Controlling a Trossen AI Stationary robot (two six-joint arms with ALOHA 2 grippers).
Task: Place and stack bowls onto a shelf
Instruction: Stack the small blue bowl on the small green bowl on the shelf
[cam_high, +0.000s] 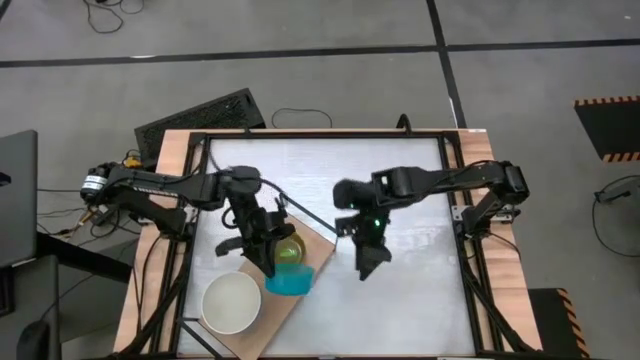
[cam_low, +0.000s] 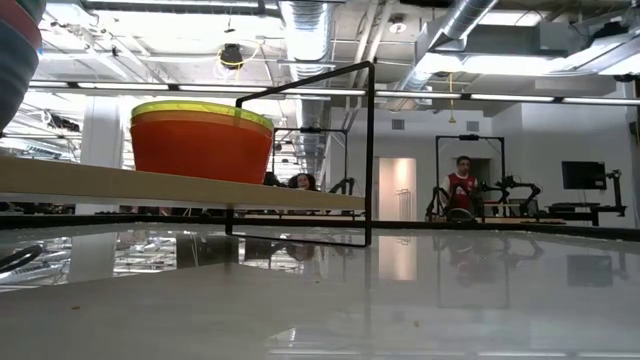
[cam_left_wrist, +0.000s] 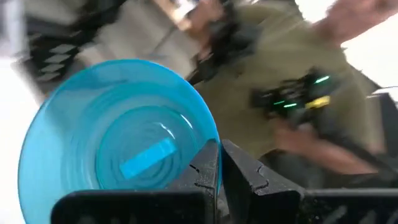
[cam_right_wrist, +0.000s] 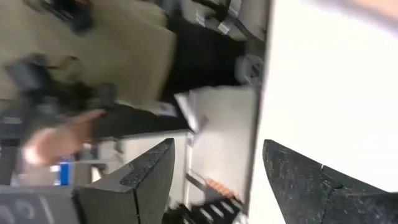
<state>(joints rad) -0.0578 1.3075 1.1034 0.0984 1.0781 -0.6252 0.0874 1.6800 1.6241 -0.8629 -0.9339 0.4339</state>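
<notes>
High view: the left gripper (cam_high: 268, 262) sits lower centre-left of the frame, over the shelf (cam_high: 318, 252), a light-wood board lying diagonally across the lower left of the white table (cam_high: 420, 290). Its fingers are pinched on the rim of the cyan bowl (cam_high: 289, 281), which hangs at the board's lower right edge. In the left wrist view the two dark fingers (cam_left_wrist: 208, 171) meet on the cyan bowl's (cam_left_wrist: 118, 146) rim with almost no gap; the bowl is tilted, its inside facing the camera.

Just above the cyan bowl in the high view, partly under the gripper, a lime green bowl (cam_high: 289, 246) rests on the board. The low view shows this as a stack at upper left of the frame: the lime green bowl's (cam_low: 200, 108) rim above a red bowl (cam_low: 200, 148), nested, standing on the shelf (cam_low: 180, 186), with the black wire frame (cam_low: 369, 150) rising at the board's end.

A cream-white bowl (cam_high: 232, 302) stands upright on the board toward lower left of the high view, near the cyan bowl but apart from it.

The right gripper (cam_high: 369, 262) hangs over bare table at frame centre, to the right of the shelf. Right wrist view: its fingers (cam_right_wrist: 146, 177) are spread wide, nothing between them.

A person (cam_low: 461, 187) shows far back in the low view, right of centre.
</notes>
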